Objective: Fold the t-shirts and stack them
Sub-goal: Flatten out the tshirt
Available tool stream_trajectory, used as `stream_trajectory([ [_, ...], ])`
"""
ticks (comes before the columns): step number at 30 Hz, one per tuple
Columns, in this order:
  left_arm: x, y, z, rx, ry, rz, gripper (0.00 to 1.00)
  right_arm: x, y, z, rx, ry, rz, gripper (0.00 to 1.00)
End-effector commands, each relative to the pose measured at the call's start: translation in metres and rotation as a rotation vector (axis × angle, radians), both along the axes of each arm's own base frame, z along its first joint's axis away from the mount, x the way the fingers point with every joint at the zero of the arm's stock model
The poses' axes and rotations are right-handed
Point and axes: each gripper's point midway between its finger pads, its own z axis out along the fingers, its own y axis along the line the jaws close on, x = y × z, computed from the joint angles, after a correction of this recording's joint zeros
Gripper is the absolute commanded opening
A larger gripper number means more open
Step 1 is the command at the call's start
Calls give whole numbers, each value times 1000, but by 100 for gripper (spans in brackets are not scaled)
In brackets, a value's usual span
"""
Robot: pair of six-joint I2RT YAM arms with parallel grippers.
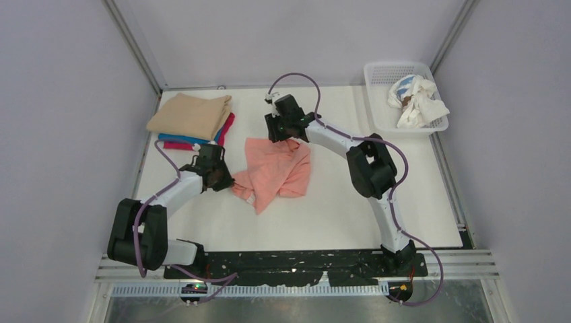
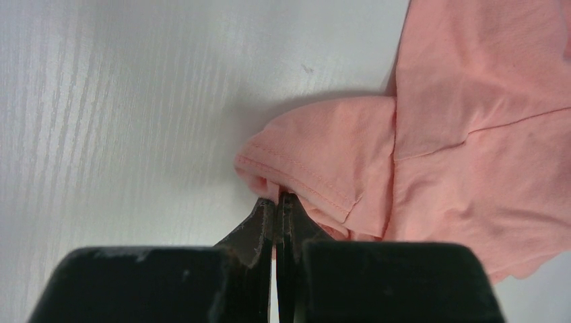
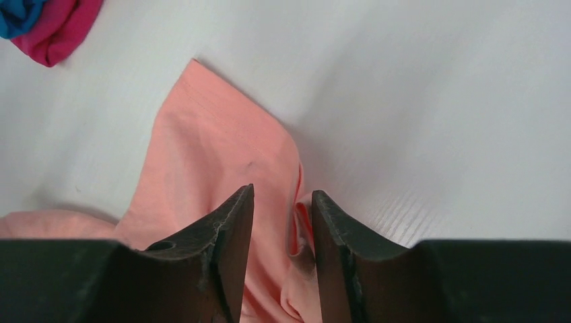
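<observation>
The salmon-pink t-shirt [image 1: 276, 171] lies crumpled in the middle of the table. My left gripper [image 1: 222, 180] is at its left edge, shut on a sleeve hem; in the left wrist view the jaws [image 2: 279, 198] pinch the hem of the shirt [image 2: 471, 134]. My right gripper [image 1: 281, 134] is at the shirt's far edge. Its jaws [image 3: 283, 194] stand apart with a fold of the shirt [image 3: 202, 161] between them. A folded stack sits at the far left: tan [image 1: 190, 114] on top, bright blue [image 1: 178, 139] and magenta [image 1: 227, 126] below.
A white basket [image 1: 377, 74] with crumpled white cloth [image 1: 414, 99] stands at the far right corner. The stack's blue [image 3: 17, 13] and magenta [image 3: 57, 30] edges show in the right wrist view. Grey walls enclose the table.
</observation>
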Motion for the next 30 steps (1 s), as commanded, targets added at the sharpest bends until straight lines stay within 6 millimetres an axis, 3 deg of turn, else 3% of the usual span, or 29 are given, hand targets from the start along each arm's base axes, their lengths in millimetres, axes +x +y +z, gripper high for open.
stream_trajectory([
  [1,6,-1,10,-14,-47,-6,0,6,6,40,44,-76,2,40],
  [8,6,0,11,-8,-52,-9,0,3,-1,9,-16,-17,-17,39],
  [15,6,1,12,-3,-56,-9,0,6,-18,6,-84,-41,-70,39],
  [19,7,1,13,0,-56,-10,0,4,-25,8,-105,-53,-77,32],
  [21,8,2,14,4,-60,-10,0,7,-26,12,-98,-78,-82,16],
  [23,10,2,20,5,-79,-7,0,10,-26,26,-84,-113,-87,8],
  [28,19,5,49,0,-190,11,0,18,-32,79,-65,-226,-113,7],
  [29,21,5,56,-3,-221,16,0,18,-34,99,-48,-261,-119,7],
  [30,23,5,64,-8,-250,17,0,18,-41,104,-63,-281,-133,7],
])
